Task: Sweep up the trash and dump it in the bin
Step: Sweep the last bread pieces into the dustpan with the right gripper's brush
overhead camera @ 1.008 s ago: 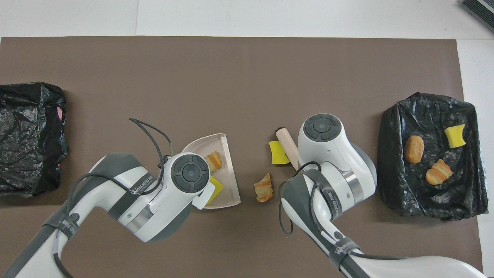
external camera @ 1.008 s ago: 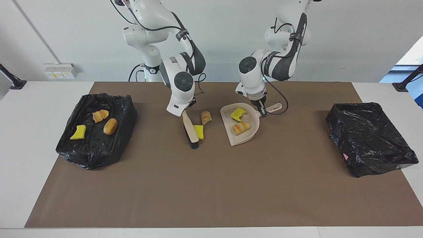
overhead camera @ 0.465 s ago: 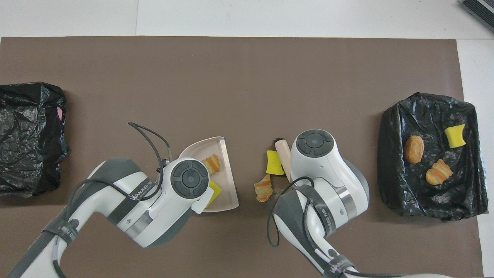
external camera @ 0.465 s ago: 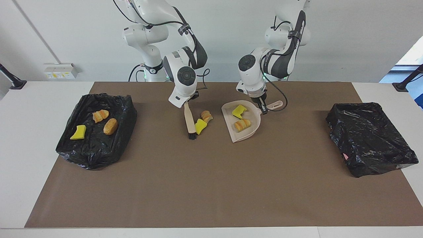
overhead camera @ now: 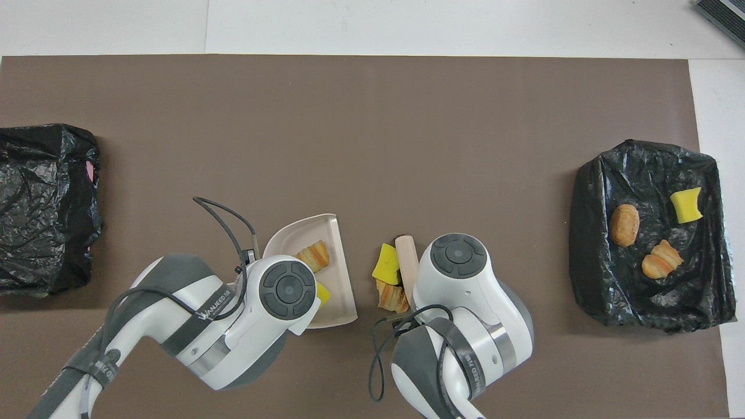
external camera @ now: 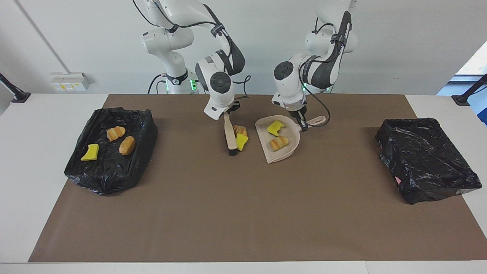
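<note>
My right gripper [external camera: 227, 114] is shut on the handle of the beige brush [external camera: 230, 135], whose black bristles rest on the mat. Against the brush, on its dustpan side, lie two pieces of trash: a bread-like piece [external camera: 240, 130] and a yellow chunk [external camera: 242, 141]. A small gap separates them from the open edge of the beige dustpan [external camera: 284, 154]. My left gripper [external camera: 302, 125] is shut on the dustpan's handle. In the pan are a yellow chunk [external camera: 274, 128] and a bread-like piece [external camera: 279, 143]. In the overhead view both wrists hide the grippers; the brush [overhead camera: 406, 265] and dustpan [overhead camera: 340, 273] show.
A black-lined bin [external camera: 106, 179] at the right arm's end of the table holds a yellow chunk [external camera: 90, 152] and two bread-like pieces [external camera: 116, 133]. A second black-lined bin [external camera: 426, 163] stands at the left arm's end. A brown mat [external camera: 243, 213] covers the table.
The right gripper has dragged the brush toward the dustpan, pushing the yellow chunk and the bread-like piece together and closer to the pan. The dustpan has shifted slightly toward the robots.
</note>
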